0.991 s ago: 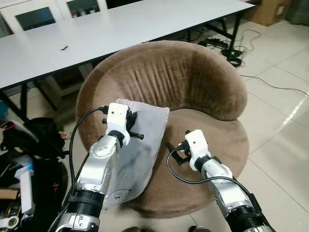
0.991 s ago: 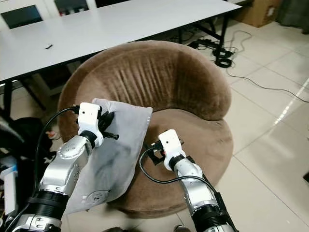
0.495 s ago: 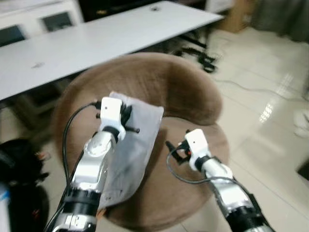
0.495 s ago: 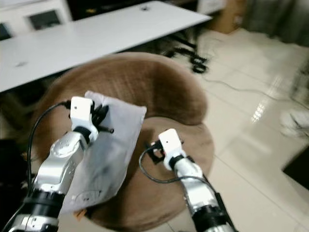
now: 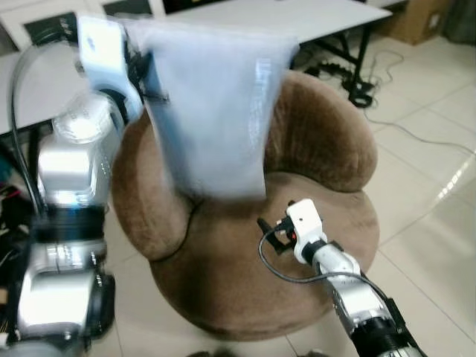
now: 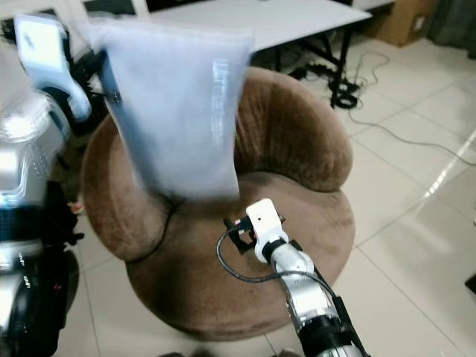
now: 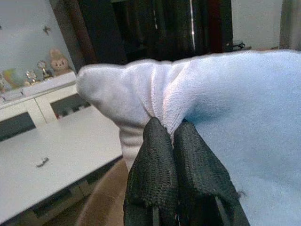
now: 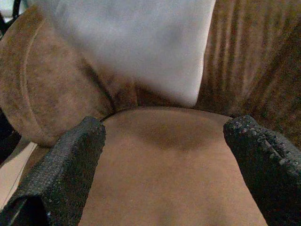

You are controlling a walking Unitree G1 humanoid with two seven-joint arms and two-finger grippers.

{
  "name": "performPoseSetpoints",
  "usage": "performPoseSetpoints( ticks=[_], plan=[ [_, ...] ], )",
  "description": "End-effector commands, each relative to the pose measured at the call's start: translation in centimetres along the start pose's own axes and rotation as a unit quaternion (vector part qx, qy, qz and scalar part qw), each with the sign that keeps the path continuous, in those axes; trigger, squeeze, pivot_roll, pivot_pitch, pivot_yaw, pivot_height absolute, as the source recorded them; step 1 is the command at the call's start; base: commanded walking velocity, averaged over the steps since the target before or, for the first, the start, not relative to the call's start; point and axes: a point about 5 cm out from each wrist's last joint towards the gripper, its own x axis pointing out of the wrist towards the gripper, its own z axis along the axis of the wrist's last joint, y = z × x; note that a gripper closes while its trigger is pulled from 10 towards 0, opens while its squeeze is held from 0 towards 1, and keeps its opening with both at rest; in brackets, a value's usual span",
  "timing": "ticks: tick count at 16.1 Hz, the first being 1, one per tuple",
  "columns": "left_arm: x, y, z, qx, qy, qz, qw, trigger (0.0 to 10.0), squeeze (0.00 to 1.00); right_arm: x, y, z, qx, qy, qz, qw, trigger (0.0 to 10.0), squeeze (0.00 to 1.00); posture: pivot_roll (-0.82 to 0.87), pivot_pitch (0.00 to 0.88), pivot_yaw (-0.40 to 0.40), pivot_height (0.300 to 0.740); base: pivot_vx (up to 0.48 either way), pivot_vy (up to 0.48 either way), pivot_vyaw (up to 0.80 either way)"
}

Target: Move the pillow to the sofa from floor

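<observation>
A pale grey pillow hangs blurred in the air above the round brown sofa chair. My left gripper is raised high at the upper left, shut on the pillow's top corner; in the left wrist view its black fingers pinch the soft fabric. My right gripper is low over the front of the seat cushion, open with nothing between its fingers. The pillow's lower edge dangles just above the back of the seat.
A long white table stands behind the chair, with cables on the tiled floor under it. Dark bags and clutter lie at the left. Bare tiles stretch to the right.
My left arm has swung the pillow up from beside the chair's left edge to high over the backrest. The right gripper has stayed in place, open.
</observation>
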Motion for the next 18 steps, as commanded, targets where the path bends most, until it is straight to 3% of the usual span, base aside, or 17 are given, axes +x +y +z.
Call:
performPoseSetpoints(
  ticks=[1, 3, 6, 9, 18],
  plan=[
    [0.3, 0.7, 0.4, 0.005, 0.008, 0.005, 1.0, 10.0, 0.0, 0.2, 0.2, 0.0, 0.0, 0.003, 0.004, 1.0, 10.0, 0.0, -0.11, 0.0, 0.111, 0.74, 0.0, 0.0, 0.0],
    [0.7, 1.0, 0.7, 0.022, 0.016, 0.014, 1.0, 10.0, 0.0, 0.3, 0.3, -0.1, 0.004, 0.003, 0.002, 1.0, 10.0, 0.0, -0.11, 0.0, 0.121, 0.74, 0.0, 0.0, 0.0],
    [1.5, 0.8, -0.5, 0.037, 0.04, 0.004, 0.998, 10.0, 0.0, 0.3, 0.4, -0.2, 0.005, 0.004, 0.002, 1.0, 10.0, 0.0, -0.11, 0.0, 0.126, 0.74, 0.0, 0.0, 0.0],
    [2.0, 1.7, -1.9, 0.04, 0.066, 0.014, 0.997, 10.0, 0.0, 0.3, 0.5, -0.3, 0.003, 0.005, 0.005, 1.0, 10.0, 0.0, -0.12, 0.0, 0.125, 0.74, 0.0, 0.0, 0.0],
    [2.8, 1.0, -2.6, 0.043, 0.066, -0.009, 0.997, 10.0, 0.0, 0.3, 0.7, -0.5, 0.005, 0.006, 0.003, 1.0, 10.0, 0.0, -0.13, 0.0, 0.139, 0.74, 0.0, 0.0, 0.0]
  ],
)
